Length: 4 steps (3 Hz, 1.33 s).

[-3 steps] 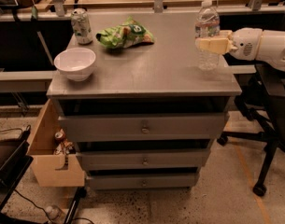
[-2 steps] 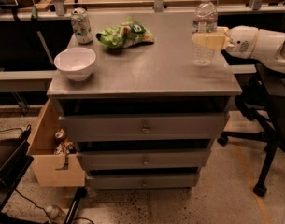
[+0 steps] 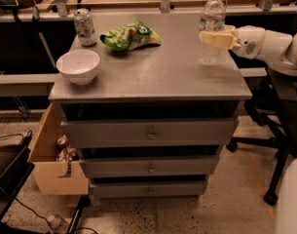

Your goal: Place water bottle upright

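One water bottle (image 3: 212, 13), upright near the right edge of the cabinet top (image 3: 157, 82), clamped at mid-body by the gripper (image 3: 217, 39) reaching in from the right. Base at or just above the metal, cannot tell which. Best to lower straight down, keep vertical, release only with the base flat, then back out rightward without brushing the crinkly wall. Right edge just beside; plenty of bare top toward the middle; chip bag (image 3: 130, 34), soda can (image 3: 84, 27) and bowl (image 3: 79, 66) well apart to the left.
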Motion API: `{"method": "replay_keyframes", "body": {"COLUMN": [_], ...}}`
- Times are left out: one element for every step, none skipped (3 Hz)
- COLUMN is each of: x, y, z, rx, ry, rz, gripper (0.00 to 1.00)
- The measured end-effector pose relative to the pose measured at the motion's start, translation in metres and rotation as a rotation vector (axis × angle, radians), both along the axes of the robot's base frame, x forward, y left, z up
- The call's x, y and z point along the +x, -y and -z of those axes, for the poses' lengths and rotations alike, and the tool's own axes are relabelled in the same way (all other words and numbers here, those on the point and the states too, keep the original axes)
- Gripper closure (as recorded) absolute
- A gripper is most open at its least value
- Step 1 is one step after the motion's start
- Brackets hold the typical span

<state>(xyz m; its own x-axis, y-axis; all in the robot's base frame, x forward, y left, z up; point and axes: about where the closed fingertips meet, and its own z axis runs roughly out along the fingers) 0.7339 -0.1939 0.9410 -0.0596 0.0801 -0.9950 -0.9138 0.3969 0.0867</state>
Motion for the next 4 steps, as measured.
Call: {"method": "replay_keyframes", "body": {"x": [0.013,0.020,0.026,0.028], "y": [-0.004,-0.007,-0.006,-0.003], "z": [0.012,0.023,0.037,0.046], "rx": [0.006,0.013,0.030,0.047], "ry": [0.035,0.062,0.072,0.079], "rz": [-0.001,-0.003,-0.002,0.004], "gripper": [1.00,1.00,1.00,1.00]}}
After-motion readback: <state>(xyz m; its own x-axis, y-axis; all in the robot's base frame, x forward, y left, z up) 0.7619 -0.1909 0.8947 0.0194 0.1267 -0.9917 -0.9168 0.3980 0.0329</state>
